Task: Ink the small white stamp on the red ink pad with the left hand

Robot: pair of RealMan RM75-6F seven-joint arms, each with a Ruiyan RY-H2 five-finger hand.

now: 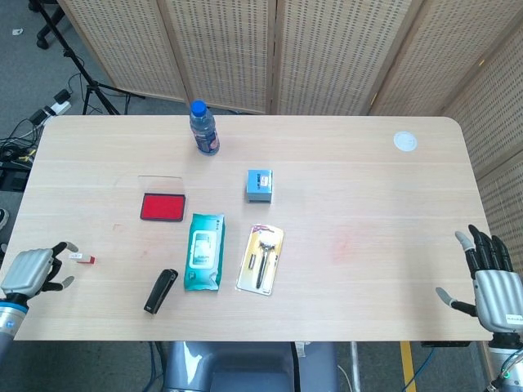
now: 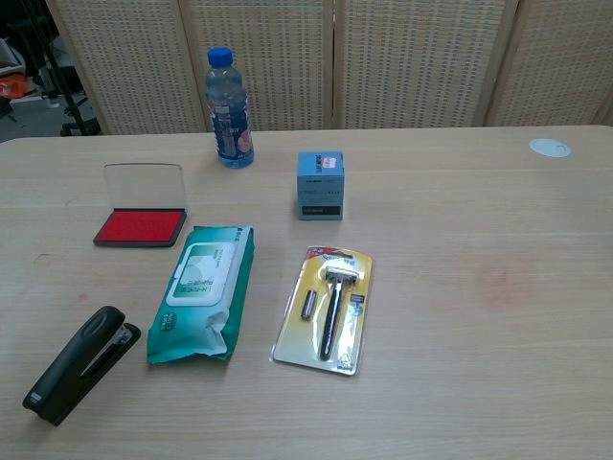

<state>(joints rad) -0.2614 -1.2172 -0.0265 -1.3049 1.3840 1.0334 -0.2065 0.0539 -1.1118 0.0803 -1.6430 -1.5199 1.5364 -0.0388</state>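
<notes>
Small white stamp (image 1: pixel 81 258) is seen lying on tabletop (image 1: pixel 351 180), just beside left robot hand (image 1: pixel 31 270), fingers apart, empty. Right robot hand (image 1: pixel 489 287) is likewise spread, holding nothing. Red ink pad (image 1: pixel 162 207) is uncovered.

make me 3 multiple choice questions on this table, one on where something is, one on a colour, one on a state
1. Where does the stamp lie?
A. on the ink pad
B. on the table near the left hand
C. beside the bottle

2. What colour is the bottle cap?
A. blue
B. red
C. white

3. How is the ink pad lid?
A. shut
B. lying off beside the stapler
C. open, standing up behind the pad

Answers:
1. B: in the head view the stamp lies on bare table just right of the left hand, well left of and below the pad.
2. A: the cap shows blue in both views.
3. C: the clear lid stands up at the back and the red pad is bare.
</notes>
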